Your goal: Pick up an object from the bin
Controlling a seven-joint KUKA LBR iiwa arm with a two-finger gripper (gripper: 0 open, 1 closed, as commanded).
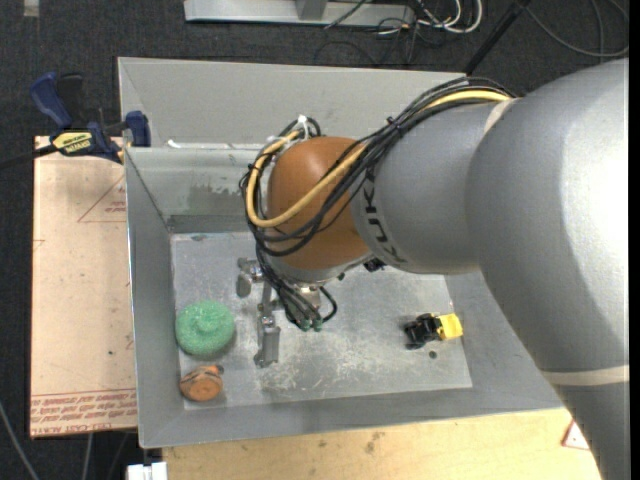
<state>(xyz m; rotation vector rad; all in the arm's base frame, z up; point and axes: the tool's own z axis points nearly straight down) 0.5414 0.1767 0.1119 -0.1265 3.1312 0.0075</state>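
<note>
Camera view: pincer (255,310) inside bin (150,298), fingers apart, nothing between them. Green ribbed round thing (206,328) just beside pincer, view-left; contact unclear. Orange-brown lump (202,384) near, nearer the camera and view-left of pincer. Yellow-black toy (433,329) well apart, view-right.

The bin (150,268) is grey, its floor flecked with pale scuff marks. By its left wall lies a bright green ridged lump (206,328); at the front-left corner, a small orange-brown piece (203,384). Toward the right wall sits a yellow and black toy (434,329). The arm (520,188) is silver-grey, its wrist cover (310,208) orange, crossed by yellow and black cables (440,98).
</note>
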